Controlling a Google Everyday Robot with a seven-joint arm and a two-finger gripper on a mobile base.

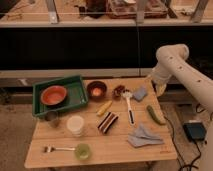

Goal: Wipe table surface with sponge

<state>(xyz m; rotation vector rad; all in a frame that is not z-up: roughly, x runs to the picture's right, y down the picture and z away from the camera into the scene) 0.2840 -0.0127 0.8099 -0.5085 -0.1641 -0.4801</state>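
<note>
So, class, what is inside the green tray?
An orange-red bowl sits inside the green tray. The tray floor beneath the bowl is hidden. The hand hangs by the far right edge of the table, near the sponge.
</note>
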